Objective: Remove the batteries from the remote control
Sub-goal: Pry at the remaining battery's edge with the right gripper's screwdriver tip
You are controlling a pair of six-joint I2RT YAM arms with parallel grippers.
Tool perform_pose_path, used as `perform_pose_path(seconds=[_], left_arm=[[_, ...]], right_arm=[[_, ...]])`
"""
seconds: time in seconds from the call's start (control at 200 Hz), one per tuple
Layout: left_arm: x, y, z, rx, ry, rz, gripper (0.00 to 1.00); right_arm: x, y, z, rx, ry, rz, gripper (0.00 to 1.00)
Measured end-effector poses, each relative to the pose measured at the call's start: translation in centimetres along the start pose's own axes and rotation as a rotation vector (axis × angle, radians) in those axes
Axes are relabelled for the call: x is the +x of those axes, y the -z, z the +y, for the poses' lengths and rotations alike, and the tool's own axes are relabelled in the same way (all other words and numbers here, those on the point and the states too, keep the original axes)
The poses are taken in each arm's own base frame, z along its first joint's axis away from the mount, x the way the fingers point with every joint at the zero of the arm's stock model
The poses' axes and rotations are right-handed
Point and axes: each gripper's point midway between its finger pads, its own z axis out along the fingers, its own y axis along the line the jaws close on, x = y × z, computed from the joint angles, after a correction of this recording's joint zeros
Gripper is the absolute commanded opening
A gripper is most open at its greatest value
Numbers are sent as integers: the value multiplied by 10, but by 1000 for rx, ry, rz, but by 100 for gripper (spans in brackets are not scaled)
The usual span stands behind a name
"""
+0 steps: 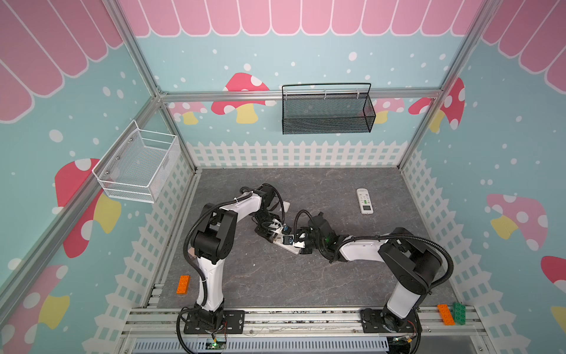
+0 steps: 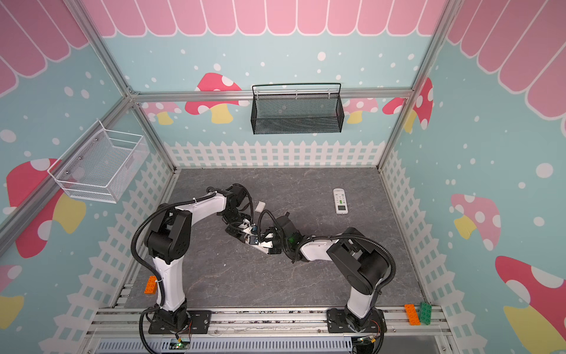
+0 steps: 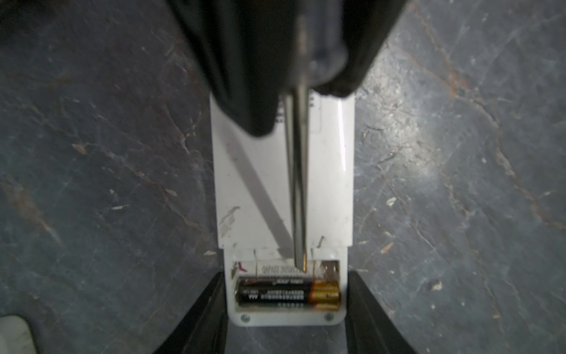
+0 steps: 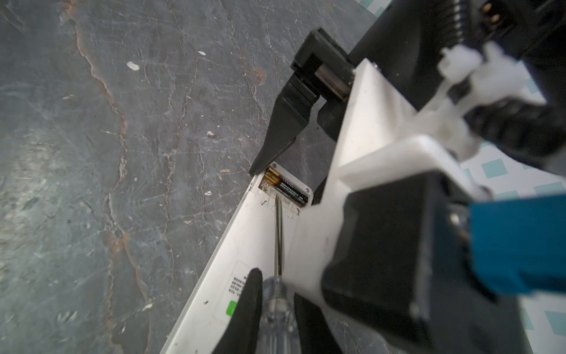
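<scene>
Battery (image 3: 288, 295), AAA, lies in the open 10 o'clock end of the remote control (image 3: 330, 184), straddled, perhaps pinched, by the left gripper (image 3: 286, 277); the right gripper (image 4: 277, 286) clamps a clear-handled screwdriver (image 4: 278, 233).

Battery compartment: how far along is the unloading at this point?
Done: compartment open, one slot of the remote empty. In hand: right gripper holds the screwdriver, tip at the empty slot beside the remaining battery; left gripper straddles the remote's end. Left: pry that battery out.
</scene>
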Motion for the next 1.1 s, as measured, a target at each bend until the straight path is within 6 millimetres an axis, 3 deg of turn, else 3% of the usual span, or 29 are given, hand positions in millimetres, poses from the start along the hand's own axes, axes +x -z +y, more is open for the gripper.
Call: perform_pose_path(seconds=[0.575, 1.101], left_arm=[[2, 1, -2, -14, 36, -52, 51], [-2, 0, -3, -4, 8, -11, 53]], right_arm=[[3, -19, 0, -23, 17, 71, 0], [4, -15, 9, 118, -80, -10, 0]])
